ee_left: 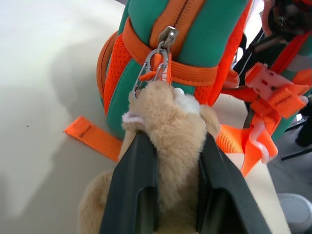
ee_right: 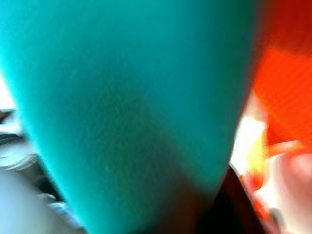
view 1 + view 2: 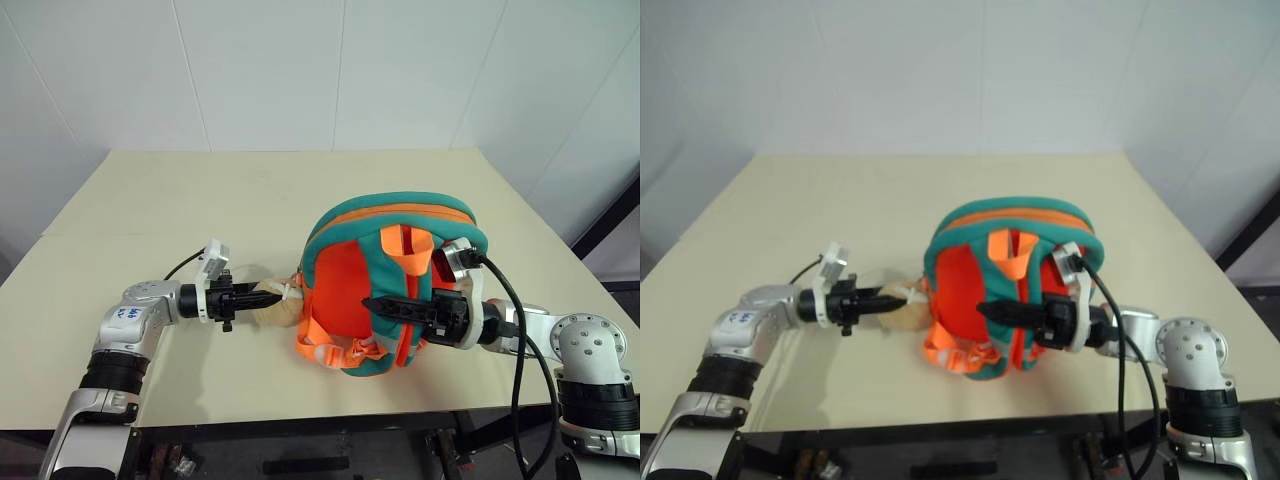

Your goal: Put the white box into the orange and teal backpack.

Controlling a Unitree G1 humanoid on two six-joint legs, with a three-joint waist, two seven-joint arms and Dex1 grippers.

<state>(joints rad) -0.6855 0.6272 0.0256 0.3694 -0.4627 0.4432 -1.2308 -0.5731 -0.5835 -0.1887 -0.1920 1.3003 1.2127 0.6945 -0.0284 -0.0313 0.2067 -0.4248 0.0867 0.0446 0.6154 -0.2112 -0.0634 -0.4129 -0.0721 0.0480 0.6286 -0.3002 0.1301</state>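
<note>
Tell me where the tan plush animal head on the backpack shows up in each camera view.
Left eye view: plush animal head is left of the backpack, at the left hand.
Right eye view: same spot, left of the backpack.
Left wrist view: low and central, between the black fingers.
Right wrist view: I cannot make it out.
Shared landmark: the backpack's teal trim.

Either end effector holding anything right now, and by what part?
Left end effector straddles the tan plush head clipped to the orange and teal backpack. Right end effector lies against the backpack's back; any hold there cannot be told.
</note>
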